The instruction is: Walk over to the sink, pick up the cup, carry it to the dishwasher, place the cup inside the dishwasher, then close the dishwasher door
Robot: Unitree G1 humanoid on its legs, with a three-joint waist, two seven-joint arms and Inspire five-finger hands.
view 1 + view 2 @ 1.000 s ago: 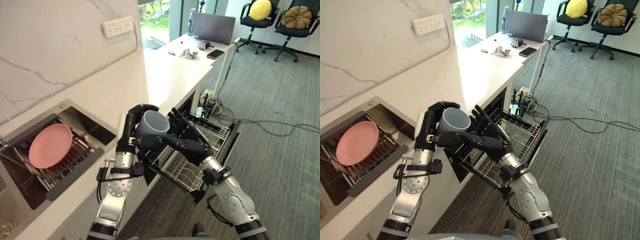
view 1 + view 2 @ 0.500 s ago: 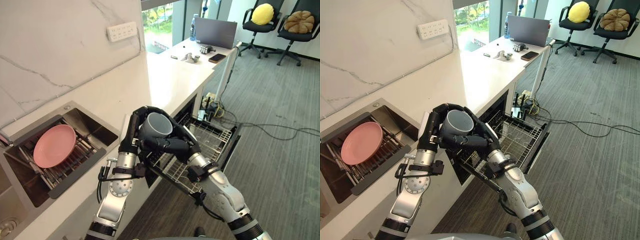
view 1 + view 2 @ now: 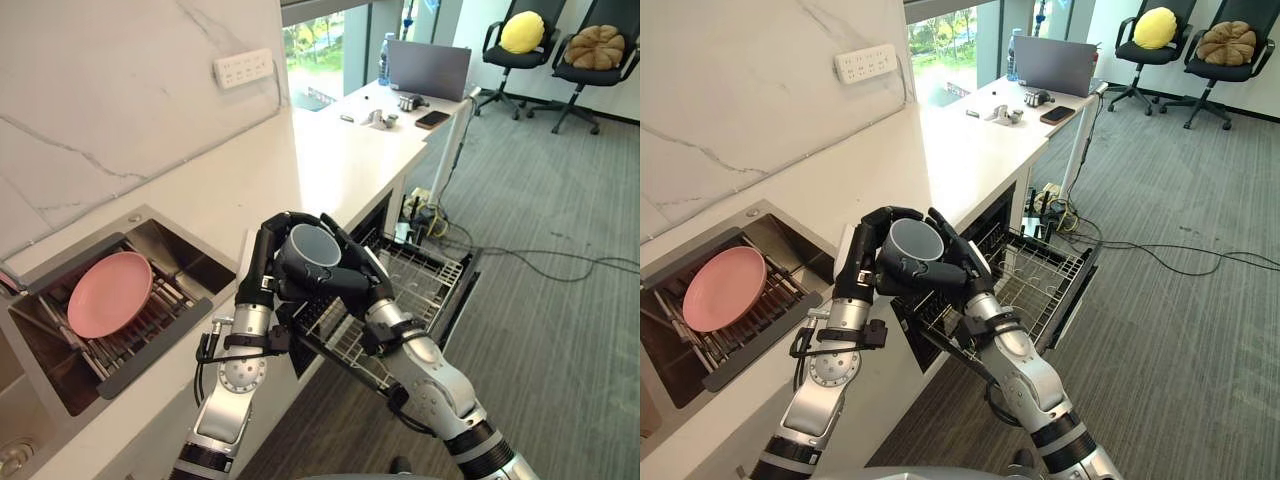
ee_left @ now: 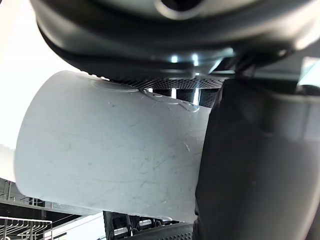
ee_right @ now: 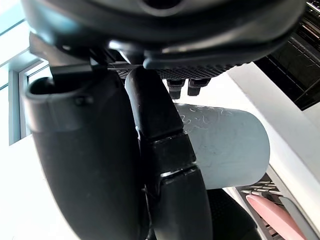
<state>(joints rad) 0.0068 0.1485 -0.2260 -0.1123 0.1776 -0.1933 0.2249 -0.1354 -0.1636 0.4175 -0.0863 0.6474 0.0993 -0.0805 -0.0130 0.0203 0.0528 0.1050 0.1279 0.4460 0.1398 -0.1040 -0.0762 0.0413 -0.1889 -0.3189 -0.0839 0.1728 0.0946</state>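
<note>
The grey cup [image 3: 312,250] is gripped by the left robot hand [image 3: 262,262], fingers curled round it, with the right robot hand still open beside it. It is held above the dishwasher rack [image 3: 428,282].

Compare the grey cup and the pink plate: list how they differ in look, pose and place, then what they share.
The cup is grey and deep; the plate is pink and shallow. The cup is held in the air, clasped by the left hand; the plate rests in the sink. The cup's mouth faces up; the plate leans tilted. Both are round tableware.
</note>
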